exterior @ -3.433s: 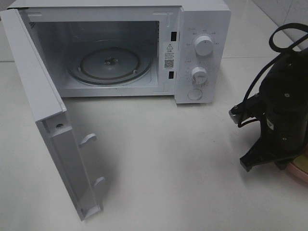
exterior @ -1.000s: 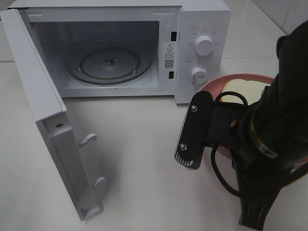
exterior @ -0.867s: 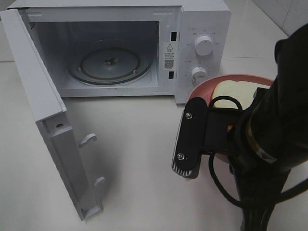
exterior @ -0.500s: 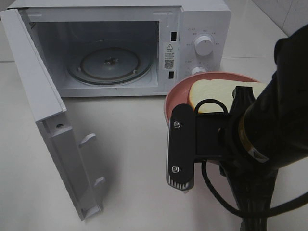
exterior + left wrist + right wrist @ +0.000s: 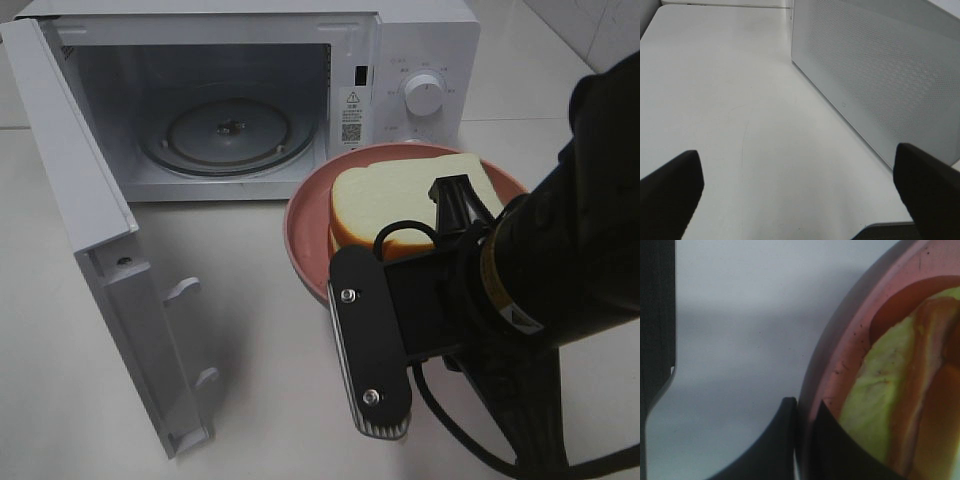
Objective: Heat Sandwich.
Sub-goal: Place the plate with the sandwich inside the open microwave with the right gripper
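White-bread sandwich point(image 5: 400, 200), seemingly flat on pink plate point(image 5: 300, 240)

The right arm point(image 5: 590, 230) is fat and black with a yellow band point(image 5: 502, 292). Its flat plate point(image 5: 368, 340) has two shiny screws point(image 5: 347, 295). A black cable point(image 5: 386, 232) loops out. The left tool point(image 5: 800, 197) is black.

Light's bright and pretty even, probably from overhead, so the white table point(image 5: 260, 380) only gets soft grey shadows beside the microwave door point(image 5: 110, 280) and under the pink plate point(image 5: 305, 235), no real glare. Right wrist shot is the rough one: the plate rim and sandwich point(image 5: 890, 390) filling sit so close to the lens they go soft and mushy, with a dim shadow band across the table behind. Left wrist view is flat and a bit washed out, though the door's dotted panel stays fairly crisp.
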Motion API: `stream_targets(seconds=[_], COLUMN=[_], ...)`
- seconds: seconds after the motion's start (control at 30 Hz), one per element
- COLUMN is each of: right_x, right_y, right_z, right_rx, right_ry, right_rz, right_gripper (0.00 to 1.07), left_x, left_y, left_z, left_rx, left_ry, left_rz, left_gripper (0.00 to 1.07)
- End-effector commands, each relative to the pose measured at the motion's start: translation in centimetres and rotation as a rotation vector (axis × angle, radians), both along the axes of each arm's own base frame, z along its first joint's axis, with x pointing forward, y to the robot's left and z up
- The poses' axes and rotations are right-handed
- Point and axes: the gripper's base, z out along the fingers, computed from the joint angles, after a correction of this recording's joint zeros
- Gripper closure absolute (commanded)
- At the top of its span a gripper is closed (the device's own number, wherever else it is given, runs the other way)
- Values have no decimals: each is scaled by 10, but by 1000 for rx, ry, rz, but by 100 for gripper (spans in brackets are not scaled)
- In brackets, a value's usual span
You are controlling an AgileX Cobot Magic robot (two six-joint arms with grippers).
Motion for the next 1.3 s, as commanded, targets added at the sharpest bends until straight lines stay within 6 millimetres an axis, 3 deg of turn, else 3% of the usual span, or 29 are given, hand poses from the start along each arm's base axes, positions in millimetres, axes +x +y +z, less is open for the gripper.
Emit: stream_targets(seconds=[0.03, 0.37, 0.73, 1.3], right_x=[1, 2, 0, 20], right_y=[2, 13, 11, -6], right_z=[4, 5, 4, 0], right_rx=[-15, 111, 30, -51], right_ry=[-33, -42, -25, 61], right_rz=[78, 104, 243, 469], right_gripper=[106, 105, 107, 107], left_x=[-2, -2, -2, -2], left_y=[0, 0, 0, 0], left_z=[0, 0, 0, 0], left_rx=[-6, -6, -6, -6], left_ry=[-28, -28, -28, -28], left_rz=[4, 4, 4, 4], left_gripper=[9, 9, 9, 9])
